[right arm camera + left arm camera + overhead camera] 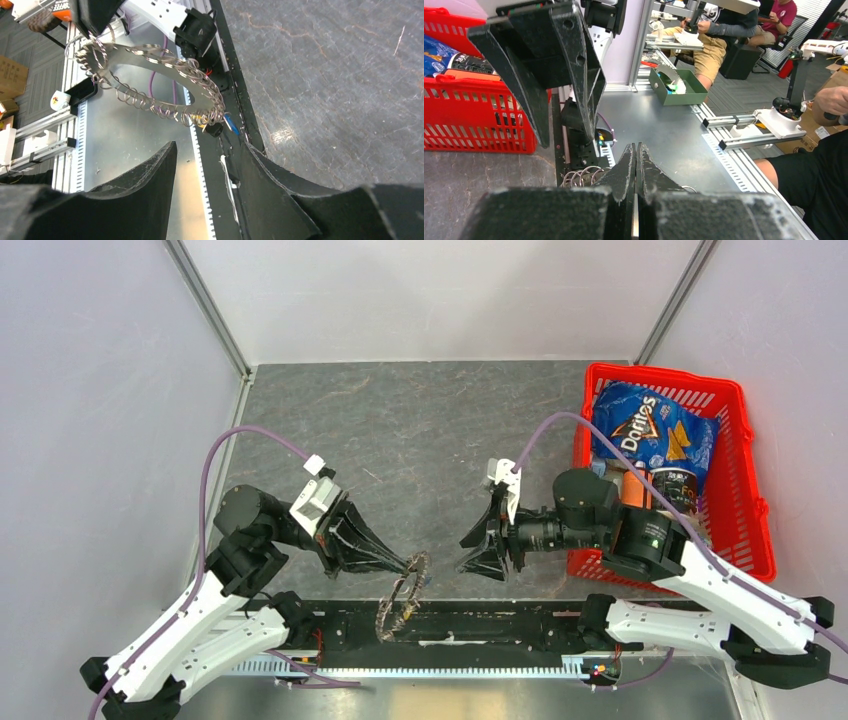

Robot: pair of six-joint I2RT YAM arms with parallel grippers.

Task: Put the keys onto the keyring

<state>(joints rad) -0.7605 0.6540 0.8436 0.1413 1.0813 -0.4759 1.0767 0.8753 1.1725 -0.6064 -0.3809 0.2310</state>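
Two grippers meet at the near edge of the table [400, 430]: left gripper [636, 150] pinched shut on the keyring [155, 61], held aloft; right gripper [209, 147] part-open, empty, just beside it; ring probably light, stiff, slippery, best held by its rim.

Red basket [750, 470] at the right edge of the grey table [400, 430], blue Doritos bag [650, 430] inside

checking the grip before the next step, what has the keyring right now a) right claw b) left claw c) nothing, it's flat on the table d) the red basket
b, the left claw is shut on the rim of the keyring, which hangs from it; the right claw stands open, apart from it.
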